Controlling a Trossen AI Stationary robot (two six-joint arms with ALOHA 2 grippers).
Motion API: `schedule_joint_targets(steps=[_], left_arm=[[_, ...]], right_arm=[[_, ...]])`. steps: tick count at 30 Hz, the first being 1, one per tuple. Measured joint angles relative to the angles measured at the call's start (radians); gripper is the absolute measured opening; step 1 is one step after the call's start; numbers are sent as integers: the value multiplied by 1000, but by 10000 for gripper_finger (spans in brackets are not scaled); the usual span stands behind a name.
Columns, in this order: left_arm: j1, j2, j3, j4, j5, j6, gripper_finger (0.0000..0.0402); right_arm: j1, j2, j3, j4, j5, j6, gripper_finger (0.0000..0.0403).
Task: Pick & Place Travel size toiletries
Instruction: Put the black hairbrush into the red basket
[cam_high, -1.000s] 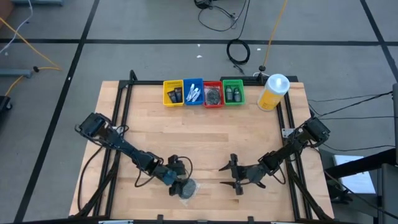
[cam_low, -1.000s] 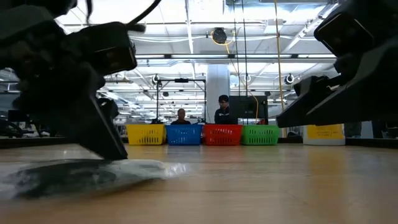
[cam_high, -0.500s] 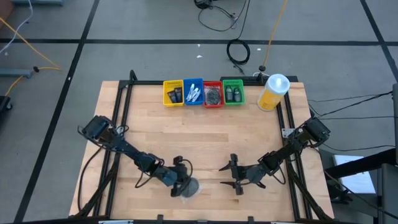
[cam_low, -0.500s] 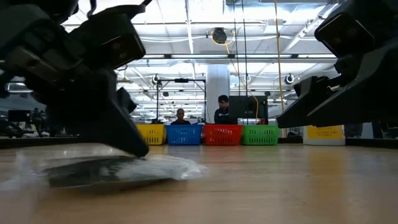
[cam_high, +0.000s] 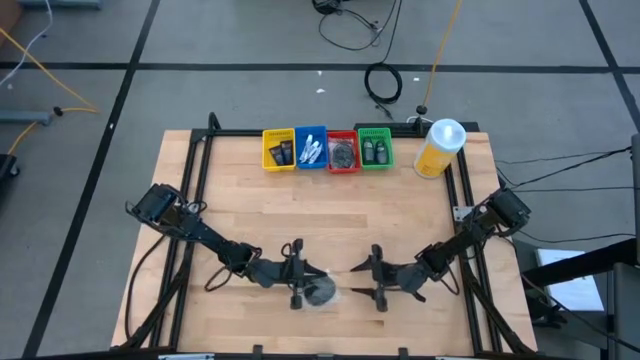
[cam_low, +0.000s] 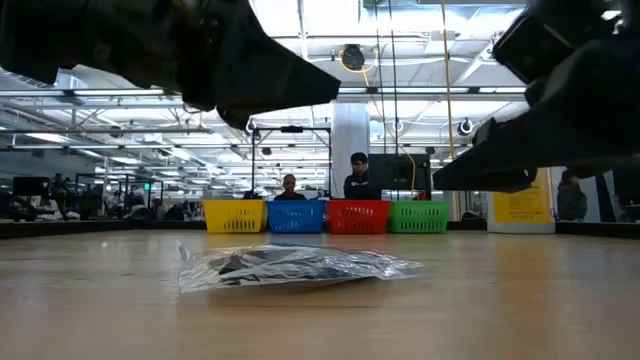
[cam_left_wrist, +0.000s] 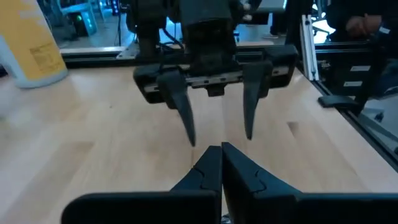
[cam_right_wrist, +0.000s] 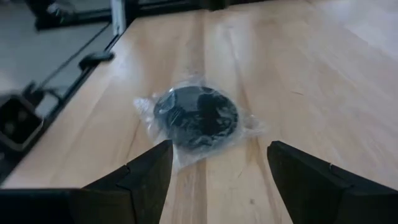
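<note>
Near the front edge of the wooden table (cam_high: 250, 210), roughly midway between the two arms, a dark round disc in a clear wrapper (cam_high: 319, 291) lies flat on the wood, not held by anything. The right wrist view shows the wrapped disc (cam_right_wrist: 196, 116) clearly, crinkly plastic all around it. The left gripper (cam_high: 297, 285) sits just beside it on the left arm's side, fingers pressed together with nothing in them; its fingertips (cam_left_wrist: 219, 163) meet in its own wrist view. The right gripper (cam_high: 376, 281) is on the other side, near but apart from the disc, with its fingers (cam_right_wrist: 146, 171) spread wide and empty.

At the far edge there's a row of four small trays: yellow (cam_high: 278, 150), blue (cam_high: 311, 149), red (cam_high: 342, 151) and green (cam_high: 374, 147), all with toiletries inside. A big yellow bottle (cam_high: 438, 148) stands just beside the green one.
</note>
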Motion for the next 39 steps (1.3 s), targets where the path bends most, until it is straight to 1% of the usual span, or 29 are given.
schedule_joint_targets(steps=[3, 5, 7, 9, 14, 16, 18, 20, 22, 25, 30, 34, 36, 39], left_arm=[[4, 0, 0, -27, 3, -52, 2], [12, 0, 0, -68, 23, -93, 2], [18, 0, 0, -137, 55, -146, 15], [19, 0, 0, -205, 81, -197, 43], [7, 0, 0, -354, 132, -372, 139], [-5, 0, 0, -404, 137, -433, 169], [-23, 0, 0, -432, 134, -486, 189], [-43, 0, 1, -482, 137, -524, 195], [-62, 0, 1, -522, 130, -547, 188], [-81, -1, 1, -550, 125, -559, 160], [-82, 22, 2, -536, 135, -524, 87], [-75, 27, 2, -517, 97, -454, 16], [-66, 29, 1, -485, 77, -418, 9], [-42, 33, -1, -397, 89, -337, 6]], right_arm=[[-12, 0, 0, -5, 1, 67, 253], [-15, 0, 0, -18, 1, 71, 253], [-15, 0, 0, -20, 1, 66, 253], [-14, 0, 0, -18, 1, 65, 253], [-14, 0, 0, -19, 1, 65, 253], [-14, 0, 0, -19, 1, 64, 253], [-14, 0, 0, -19, 1, 64, 253], [-14, 0, 0, -20, 1, 57, 253], [-14, 0, 0, -20, 1, 49, 253], [-14, 0, 0, -20, 1, 49, 253], [-14, 0, 0, -21, 1, 46, 253], [-14, 0, 0, -25, 1, 18, 253], [-13, 0, 0, -26, -1, -29, 253], [3, 0, 0, -49, -26, -168, 253]])
